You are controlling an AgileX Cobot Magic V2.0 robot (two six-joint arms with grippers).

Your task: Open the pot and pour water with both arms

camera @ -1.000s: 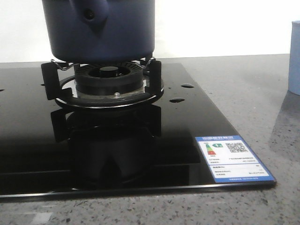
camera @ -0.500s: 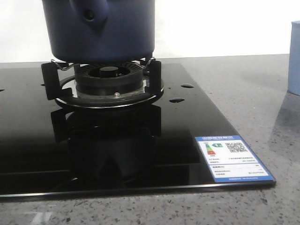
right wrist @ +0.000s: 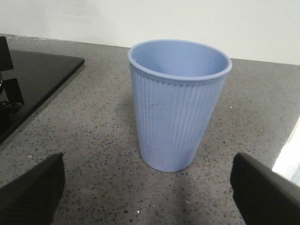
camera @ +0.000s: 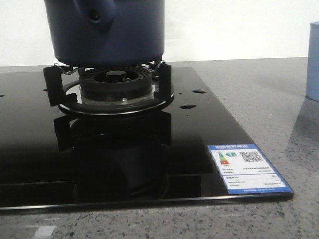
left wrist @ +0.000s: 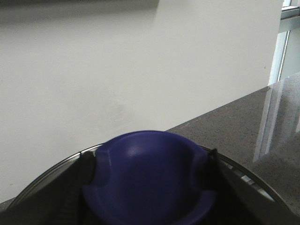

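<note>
Barely tilted pot [camera: 104,32] since before; left gripper [left wrist: 149,187] apparently clamped on knob [left wrist: 149,178]; right gripper [right wrist: 150,183] wide, empty, should've centred on cup [right wrist: 178,103].

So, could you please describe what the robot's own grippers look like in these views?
Little of them shows. In the right wrist view, the right gripper has two dark, nearly black fingers with a fine ribbed or woven-looking surface and blunt ends. In the left wrist view, the left gripper shows only dark finger edges, one ridged. No cables, markings or arm links are visible.
</note>
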